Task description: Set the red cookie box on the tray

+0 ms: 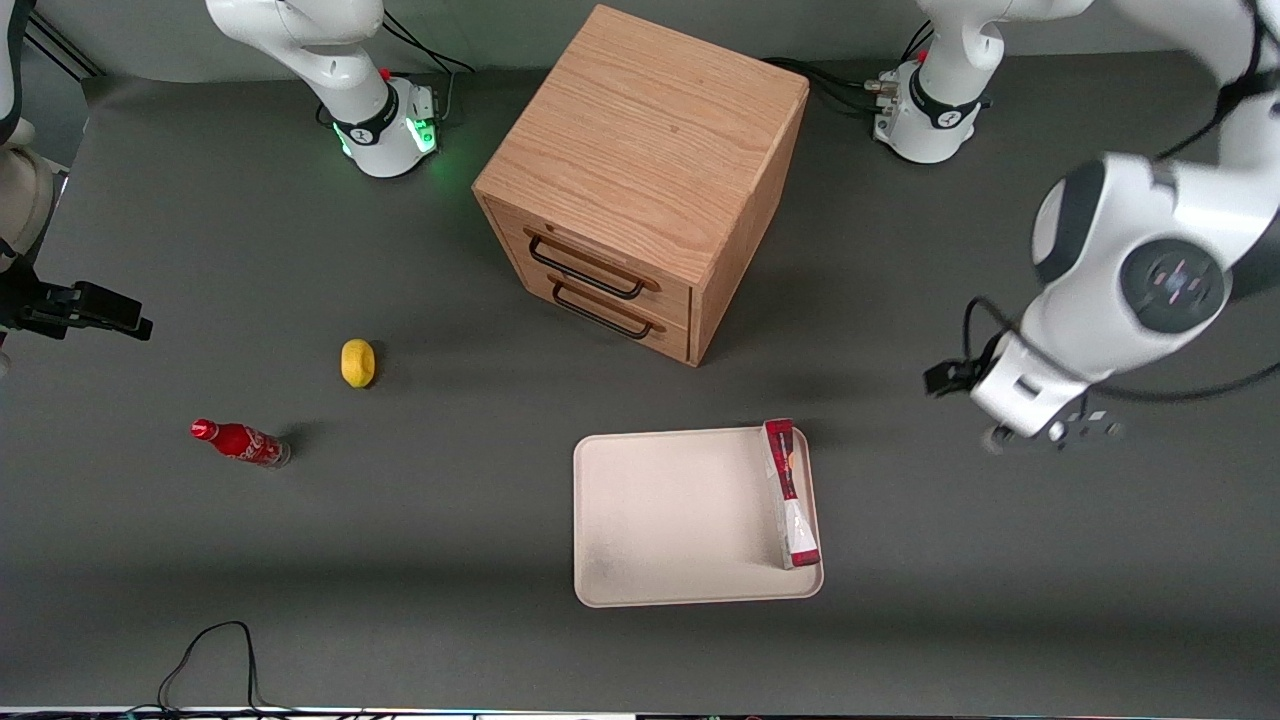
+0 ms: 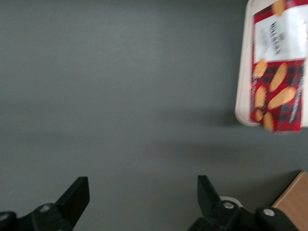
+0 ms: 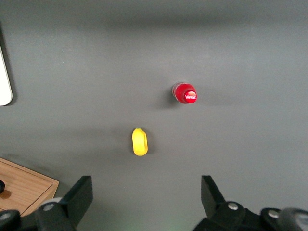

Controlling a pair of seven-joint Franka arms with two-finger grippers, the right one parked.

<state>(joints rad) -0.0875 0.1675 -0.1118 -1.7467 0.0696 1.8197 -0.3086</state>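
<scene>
Flat cream-white tray (image 1: 660,520), lower centre of front view, holds thin red cookie box (image 1: 790,492) along its edge. My gripper (image 1: 1050,432), right, empty, fingers apart. Wooden drawer cabinet (image 1: 640,180) above.

The box (image 1: 790,495) stands on edge in the tray (image 1: 680,520), along the rim at the working arm's end. The cabinet (image 1: 640,180) sits farther from the camera than the tray. The tool (image 1: 1050,432) hangs spread above bare tabletop (image 1: 1000,600), beside the tray. Lemon (image 1: 357,362) and bottle (image 1: 240,442) lie toward the parked arm's end.
</scene>
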